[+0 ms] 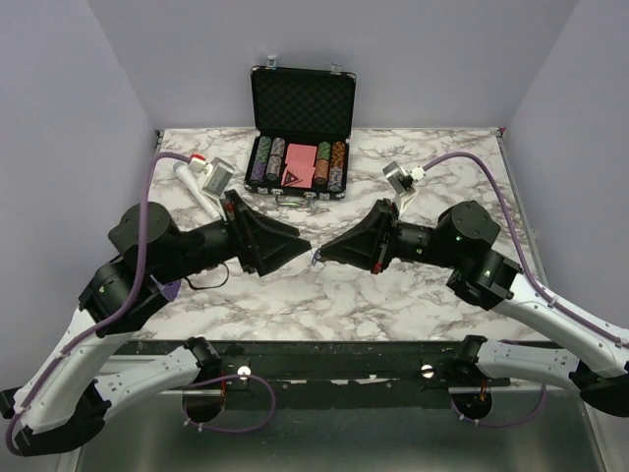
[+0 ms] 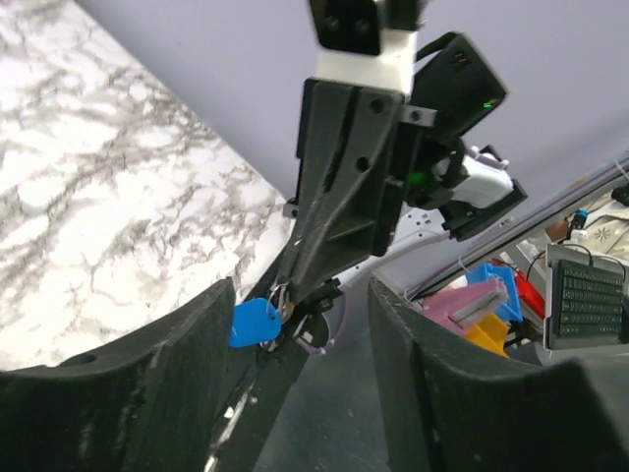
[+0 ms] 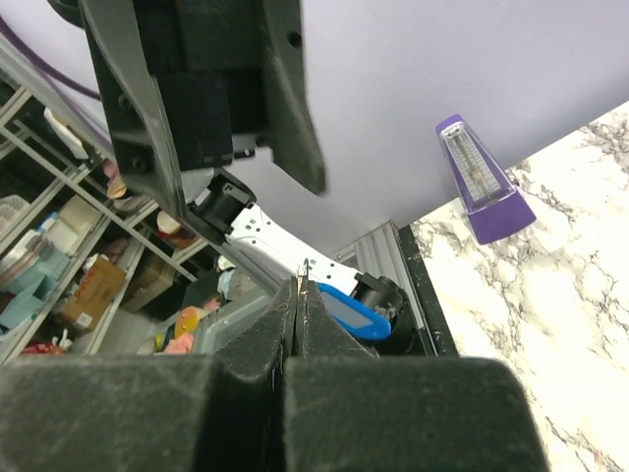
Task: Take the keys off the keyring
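**Keyring pinched in the right tool, left tool standing open**

The keyring (image 2: pixel 254 323), a small blue tag on a thin metal ring, hangs in the air above the middle of the marble surface (image 1: pixel 393 295), not lying on it. The right tool (image 3: pixel 298 295) has its fingers pressed together on the ring. A sliver of wire pokes out of the seam at their tips, and the blue tag dangles just beyond. No keys can be made out in any view.

The left tool (image 1: pixel 298 244) stands apart, its two fingers (image 2: pixel 147 393) spread either side of the right tool's tip. The tag sits just beside one inner finger face; whether it touches cannot be told.

From above, the left tool reaches in from 9 o'clock and the right from 3 o'clock, tips almost meeting. At 12 o'clock, well apart, an open black case (image 1: pixel 302 103) holding poker chips (image 1: pixel 263 159) stands on the surface. A purple metronome (image 3: pixel 482 182) stands toward 8 o'clock, by the left arm.
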